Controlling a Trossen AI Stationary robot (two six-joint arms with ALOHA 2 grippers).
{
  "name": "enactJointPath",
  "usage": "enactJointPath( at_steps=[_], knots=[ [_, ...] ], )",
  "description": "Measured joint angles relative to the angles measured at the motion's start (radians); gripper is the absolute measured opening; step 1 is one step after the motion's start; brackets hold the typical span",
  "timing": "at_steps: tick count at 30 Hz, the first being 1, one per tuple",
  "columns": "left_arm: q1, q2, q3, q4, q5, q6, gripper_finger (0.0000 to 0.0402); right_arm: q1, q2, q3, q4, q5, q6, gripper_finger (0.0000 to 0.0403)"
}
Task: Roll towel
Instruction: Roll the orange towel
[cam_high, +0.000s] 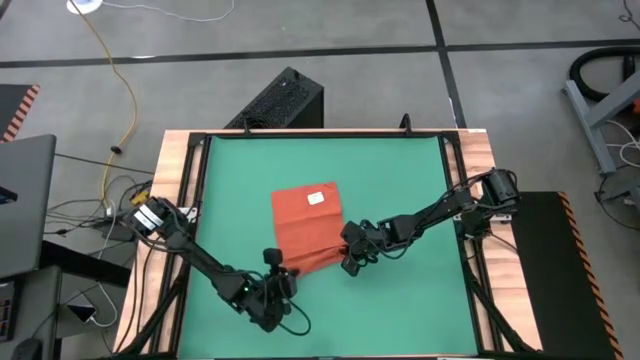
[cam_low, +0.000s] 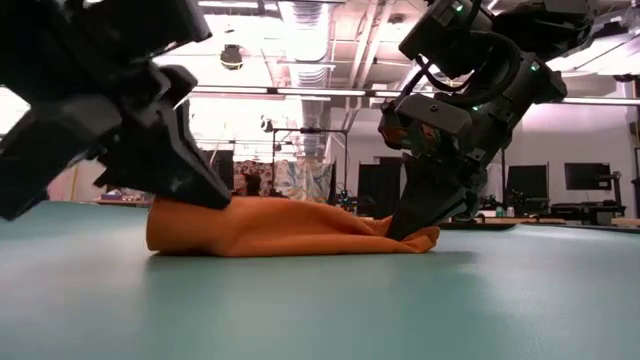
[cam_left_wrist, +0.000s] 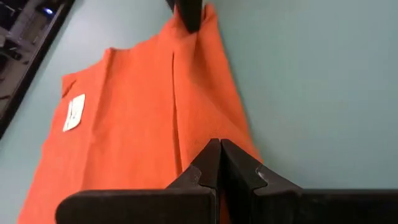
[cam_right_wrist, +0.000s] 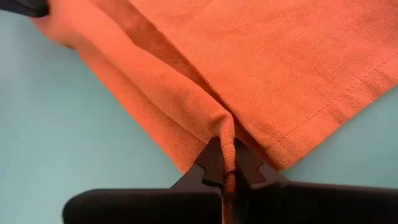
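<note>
The towel (cam_high: 308, 226) lies on the green mat (cam_high: 400, 180), stretching away from both grippers. The right gripper (cam_right_wrist: 229, 169) is pinched tight on one near corner. The left gripper (cam_left_wrist: 220, 163) is squeezed shut at the other near corner.

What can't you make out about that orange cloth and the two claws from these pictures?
- Writing on the towel's white tag: too small in the high view, blurred in the left wrist view.
- Whether the shut left gripper pinches cloth: its own fingers hide the contact.
- Towel's far edge, low view: hidden behind the raised fold.
- Right gripper is shut on the towel; the cloth's depth inside is hidden.
</note>
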Motion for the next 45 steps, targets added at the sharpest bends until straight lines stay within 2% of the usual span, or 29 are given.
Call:
enactJointPath(
  at_steps=[7, 12, 23, 30, 34, 39, 45],
  knots=[
    [0.012, 0.000, -0.049, -0.067, 0.017, -0.103, 0.0000, 0.000, 0.000, 0.000, 0.000, 0.000, 0.000, 0.0016],
    [0.012, 0.000, -0.105, -0.027, 0.031, -0.151, 0.0000, 0.002, 0.000, 0.000, 0.000, 0.000, -0.031, 0.0024],
    [0.011, -0.004, -0.161, 0.055, 0.048, -0.177, 0.0000, 0.027, -0.092, -0.005, -0.004, -0.009, -0.102, 0.0114],
    [0.011, -0.004, -0.161, 0.054, 0.049, -0.166, 0.0000, 0.063, -0.197, -0.004, -0.116, 0.030, -0.105, 0.0148],
    [0.011, -0.003, -0.161, 0.052, 0.053, -0.156, 0.0000, 0.092, -0.233, -0.003, -0.197, 0.088, -0.115, 0.0148],
    [0.011, -0.003, -0.161, 0.051, 0.053, -0.153, 0.0000, 0.202, -0.260, 0.000, -0.077, 0.362, -0.316, 0.0128],
    [0.011, -0.002, -0.161, 0.051, 0.056, -0.137, 0.0000, 0.183, -0.163, -0.001, -0.012, 0.374, -0.399, 0.0071]
  ],
)
